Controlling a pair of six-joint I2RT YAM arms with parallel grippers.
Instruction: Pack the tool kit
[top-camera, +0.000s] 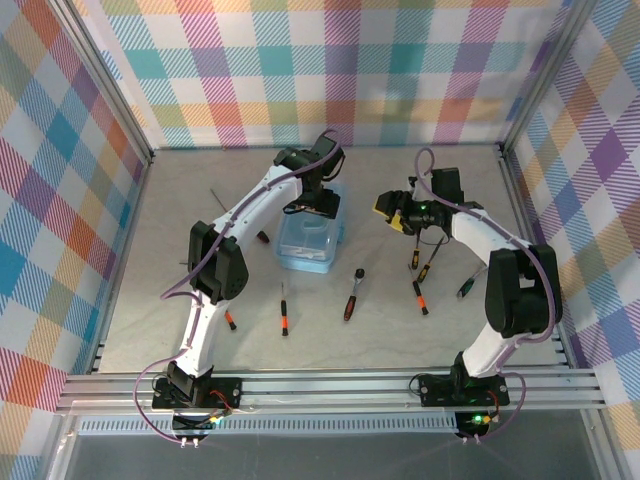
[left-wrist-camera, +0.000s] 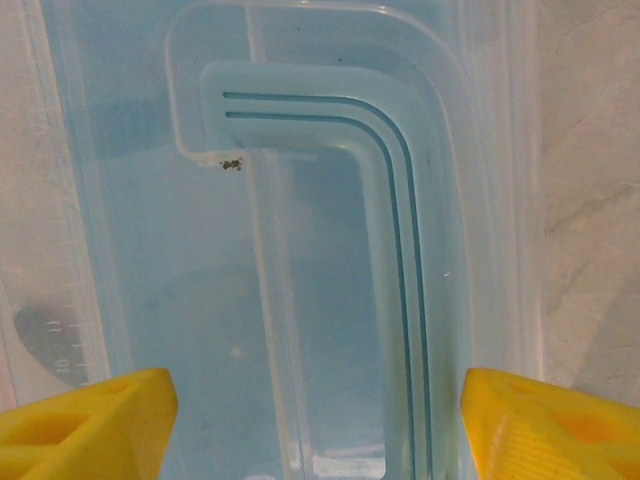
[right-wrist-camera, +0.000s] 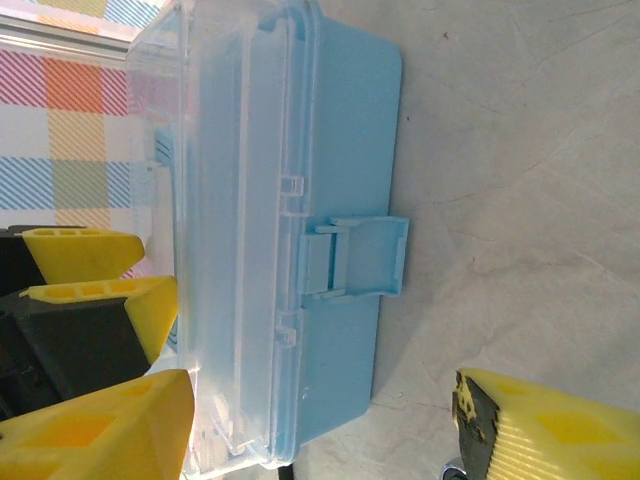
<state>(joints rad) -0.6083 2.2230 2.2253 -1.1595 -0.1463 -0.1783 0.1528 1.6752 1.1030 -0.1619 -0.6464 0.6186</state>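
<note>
The left hand (left-wrist-camera: 318, 425) hangs released above the box's (top-camera: 305, 250) cloudy lid (left-wrist-camera: 300, 250), contents unreadable through it; the right hand (right-wrist-camera: 322, 430), likewise released, faces its latch (right-wrist-camera: 355, 255).

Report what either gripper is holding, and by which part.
Nothing is held. The left gripper stands open over the clear lid of the light-blue plastic box; the right gripper is open beside it.

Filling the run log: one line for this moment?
left gripper open above lid | right gripper open, beside box | lid down | ratchet, screwdrivers on table
</note>
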